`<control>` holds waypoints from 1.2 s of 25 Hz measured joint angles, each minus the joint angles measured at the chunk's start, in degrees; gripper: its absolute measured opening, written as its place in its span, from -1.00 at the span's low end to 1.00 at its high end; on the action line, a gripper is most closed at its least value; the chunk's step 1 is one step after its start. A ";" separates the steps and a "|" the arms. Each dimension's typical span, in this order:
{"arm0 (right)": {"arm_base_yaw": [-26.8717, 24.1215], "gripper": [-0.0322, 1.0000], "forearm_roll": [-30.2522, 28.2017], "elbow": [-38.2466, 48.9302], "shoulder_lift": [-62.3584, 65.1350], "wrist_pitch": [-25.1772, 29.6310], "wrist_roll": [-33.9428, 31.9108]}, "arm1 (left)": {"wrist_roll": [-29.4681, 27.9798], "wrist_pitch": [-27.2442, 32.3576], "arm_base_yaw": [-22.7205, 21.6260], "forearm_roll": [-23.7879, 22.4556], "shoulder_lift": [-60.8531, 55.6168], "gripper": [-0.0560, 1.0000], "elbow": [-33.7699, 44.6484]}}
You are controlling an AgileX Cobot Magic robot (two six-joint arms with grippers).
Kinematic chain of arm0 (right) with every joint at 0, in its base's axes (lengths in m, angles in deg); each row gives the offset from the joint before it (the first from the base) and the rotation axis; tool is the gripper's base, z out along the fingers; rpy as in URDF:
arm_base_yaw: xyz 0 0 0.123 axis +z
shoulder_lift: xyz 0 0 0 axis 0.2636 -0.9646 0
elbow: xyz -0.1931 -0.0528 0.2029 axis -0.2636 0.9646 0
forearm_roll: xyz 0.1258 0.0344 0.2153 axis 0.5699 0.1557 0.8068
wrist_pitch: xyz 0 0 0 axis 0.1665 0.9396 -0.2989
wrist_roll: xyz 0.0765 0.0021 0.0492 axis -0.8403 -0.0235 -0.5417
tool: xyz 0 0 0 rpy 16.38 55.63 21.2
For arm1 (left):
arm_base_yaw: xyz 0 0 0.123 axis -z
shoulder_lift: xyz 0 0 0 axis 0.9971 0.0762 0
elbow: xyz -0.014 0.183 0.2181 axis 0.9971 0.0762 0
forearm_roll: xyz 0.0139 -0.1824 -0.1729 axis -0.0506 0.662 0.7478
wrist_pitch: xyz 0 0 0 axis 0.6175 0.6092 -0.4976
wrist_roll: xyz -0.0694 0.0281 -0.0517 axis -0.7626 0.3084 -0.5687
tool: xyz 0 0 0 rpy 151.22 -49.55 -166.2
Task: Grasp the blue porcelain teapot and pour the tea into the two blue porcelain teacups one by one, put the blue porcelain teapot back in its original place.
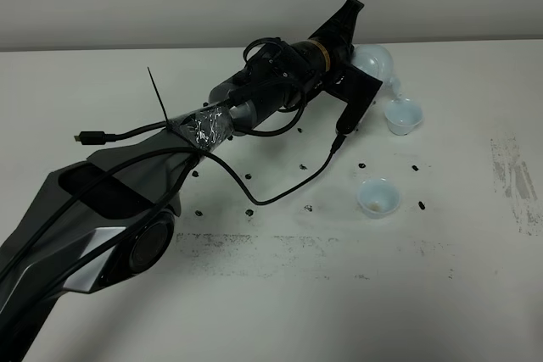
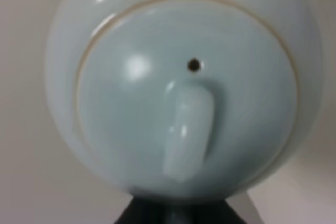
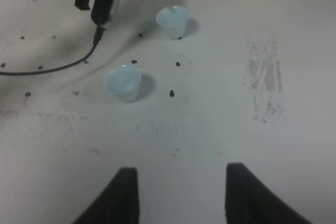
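The left pincer (image 1: 355,89) was clamped on the blue porcelain teapot (image 1: 373,61) near the worktop's (image 1: 475,277) far edge, spout tipped towards the farther teacup (image 1: 403,114). Glazed, slippery and breakable, it seemed best held by its handle. The right pincer (image 3: 181,192) stood apart.

You have bare worktop (image 1: 458,294) at the near right, but the left arm (image 1: 271,82) and its trailing cable (image 1: 271,203) bar the middle, and the gap between near teacup (image 1: 377,197) and far teacup (image 1: 403,116) seems narrow.
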 joint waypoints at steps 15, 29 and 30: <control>0.00 -0.15 0.00 0.00 0.00 0.00 0.00 | 2.68 -6.14 0.48 -2.32 0.00 -0.73 0.00; 0.00 -0.15 0.00 0.00 0.00 0.00 0.00 | 5.62 -7.23 1.05 -2.62 0.00 -0.73 0.00; 0.00 -0.15 0.00 0.00 0.00 0.00 0.00 | 5.62 -7.23 1.10 -2.62 0.00 -0.73 0.00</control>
